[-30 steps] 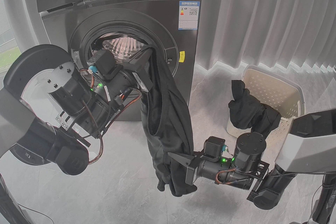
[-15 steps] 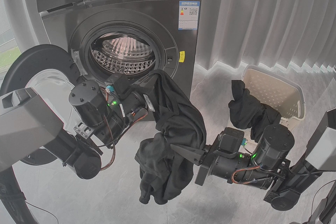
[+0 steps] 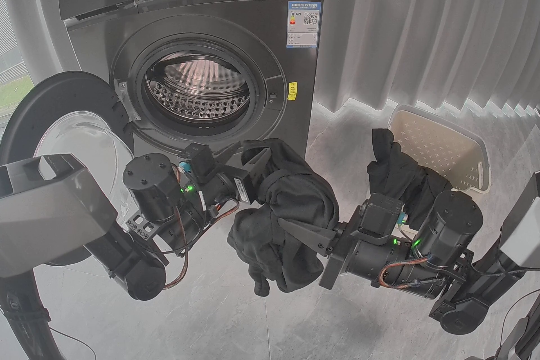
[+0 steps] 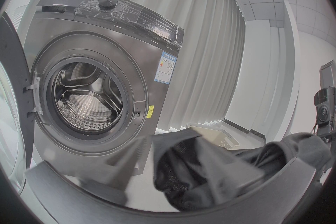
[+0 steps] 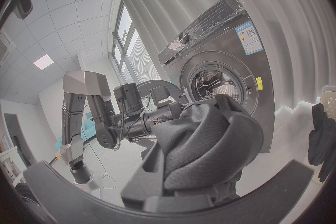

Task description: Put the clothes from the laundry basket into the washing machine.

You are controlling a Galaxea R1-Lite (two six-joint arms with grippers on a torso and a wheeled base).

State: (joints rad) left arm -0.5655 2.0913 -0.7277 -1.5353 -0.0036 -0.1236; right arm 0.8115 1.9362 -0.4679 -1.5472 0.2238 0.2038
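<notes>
Unloading step, garment in transit. A black garment (image 3: pixel 292 209) is held bunched above the floor (image 3: pixel 225 322) at the centre of the head view, at about 5 o'clock from the mouth of the washing machine (image 3: pixel 225 12) and below it. The jaws of the left gripper (image 3: pixel 256 164) are opening at its 10 o'clock edge. The right gripper (image 3: pixel 295 229) is pressed into the cloth from 4 o'clock, and its jaws are closed on it.

The door (image 3: pixel 56 97) is swung open at 9 o'clock, and the drum (image 3: pixel 197 80) is exposed. A second dark garment (image 3: pixel 399 175) is draped over the near rim of the laundry basket (image 3: pixel 444 147) at 3 o'clock.

The carry is judged under way and unloading not yet done. For the next move, the bundle must be carried toward the laundry basket.
</notes>
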